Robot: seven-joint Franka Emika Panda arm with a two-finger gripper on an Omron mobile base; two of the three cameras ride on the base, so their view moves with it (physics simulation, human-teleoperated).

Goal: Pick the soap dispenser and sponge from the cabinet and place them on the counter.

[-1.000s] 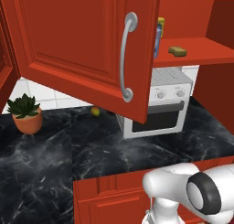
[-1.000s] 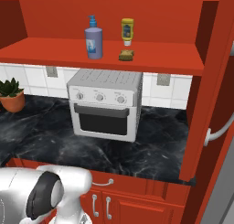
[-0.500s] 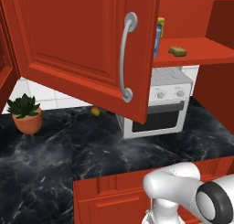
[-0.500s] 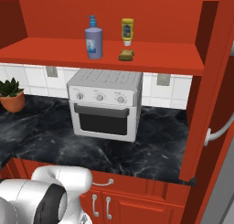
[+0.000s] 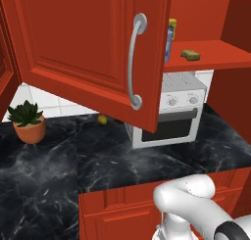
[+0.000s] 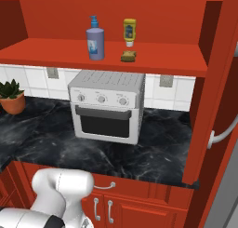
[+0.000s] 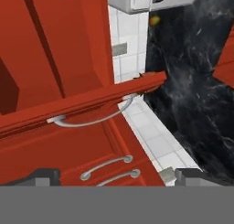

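The soap dispenser point(image 6: 95, 40), lavender with a blue pump, stands upright on the red shelf point(image 6: 153, 63) of the open cabinet. The sponge point(image 6: 128, 56) lies a little to its right on the same shelf. From the left base view the sponge point(image 5: 190, 54) shows past the open cabinet door point(image 5: 88, 48), which hides most of the bottles. The black marble counter point(image 6: 158, 152) runs below the shelf. My gripper point(image 7: 118, 178) is open, with nothing between its fingertips point(image 7: 42, 176). It looks sideways at a red door with a silver handle point(image 7: 93, 118), far from both objects.
A yellow squeeze bottle point(image 6: 129, 31) stands behind the sponge. Under the shelf a white toaster oven point(image 6: 108, 106) sits on the counter. A potted plant point(image 5: 28, 121) and a small yellow fruit point(image 5: 102, 119) are further left. A second open door with its handle point(image 6: 222, 135) stands at the right.
The arm's lower links have turned at the bottom of both base views, its dark joint sinking towards the frame edge. The cabinet, shelf objects and counter look unchanged.
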